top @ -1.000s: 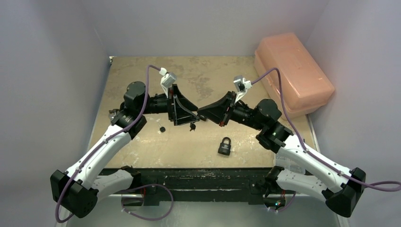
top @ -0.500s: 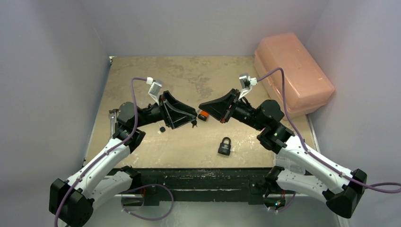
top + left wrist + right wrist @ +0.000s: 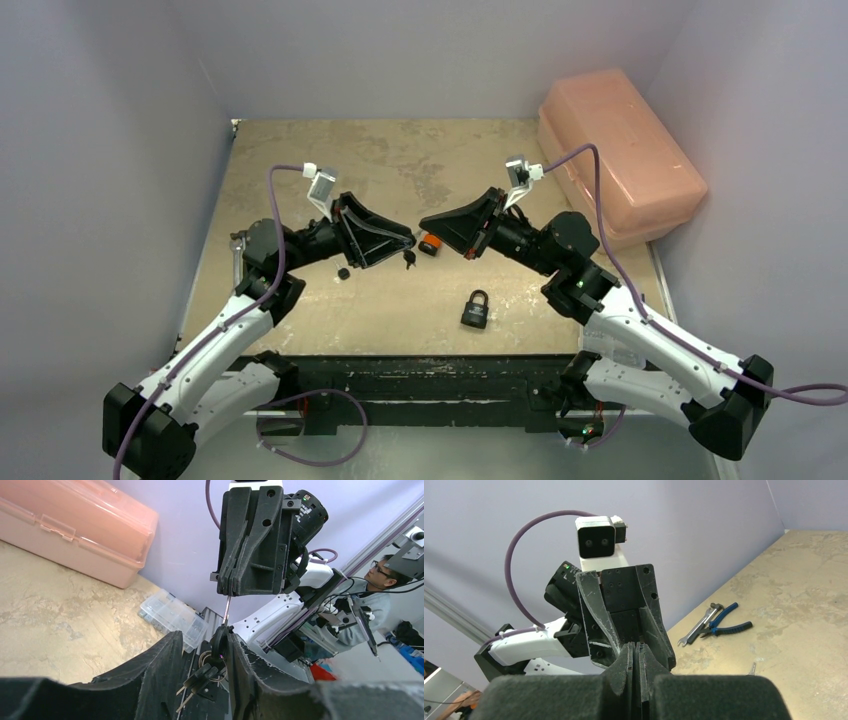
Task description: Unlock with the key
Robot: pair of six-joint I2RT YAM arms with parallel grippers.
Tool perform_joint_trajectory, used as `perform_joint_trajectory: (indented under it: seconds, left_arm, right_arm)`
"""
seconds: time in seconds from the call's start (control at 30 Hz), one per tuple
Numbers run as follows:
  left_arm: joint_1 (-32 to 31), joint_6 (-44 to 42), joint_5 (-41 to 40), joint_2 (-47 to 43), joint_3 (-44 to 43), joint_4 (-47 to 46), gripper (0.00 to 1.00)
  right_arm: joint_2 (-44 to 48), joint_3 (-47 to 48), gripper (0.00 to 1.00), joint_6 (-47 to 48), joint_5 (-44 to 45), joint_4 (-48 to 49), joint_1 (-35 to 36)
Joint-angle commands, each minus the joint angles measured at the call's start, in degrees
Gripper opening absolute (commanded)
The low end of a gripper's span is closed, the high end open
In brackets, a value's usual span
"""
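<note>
A black padlock (image 3: pixel 476 309) stands on the table near its front edge, with neither gripper on it. Above the table's middle the two grippers meet tip to tip. My right gripper (image 3: pixel 424 222) (image 3: pixel 227 580) is shut on the metal blade of the key (image 3: pixel 226 611). The key's black head (image 3: pixel 219 642) sits between the jaws of my left gripper (image 3: pixel 204 636), against the right-hand finger, with a gap to the other finger. Two more keys (image 3: pixel 200 680) hang from its ring below. In the right wrist view my right gripper (image 3: pixel 637 647) has its jaws pressed together.
A pink plastic case (image 3: pixel 620 155) lies at the back right. A small black item (image 3: pixel 343 272) rests on the table under the left arm. Blue-handled pliers and a wrench (image 3: pixel 719 623) lie at the left edge. A clear organiser box (image 3: pixel 172 620) sits at the table's front right corner.
The left gripper has turned, and its jaws have narrowed around the key's head. The right gripper rose slightly, then held still.
</note>
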State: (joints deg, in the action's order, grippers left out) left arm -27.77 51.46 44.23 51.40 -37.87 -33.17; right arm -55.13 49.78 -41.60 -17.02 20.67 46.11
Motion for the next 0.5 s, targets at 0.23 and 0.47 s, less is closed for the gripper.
perform_joint_trajectory:
  seconds: [0.23,0.47]
  left_arm:
    - [0.0,-1.5,0.05,-0.86,-1.31,1.65,0.32]
    - [-0.27,-1.81,-1.62,-0.58,-1.48,3.68,0.0]
  right_arm:
    - [-0.75,-0.37,0.0,-1.02,1.55,4.06,0.12]
    - [-1.15,-0.86,0.0,-0.87,2.24,4.98,0.12]
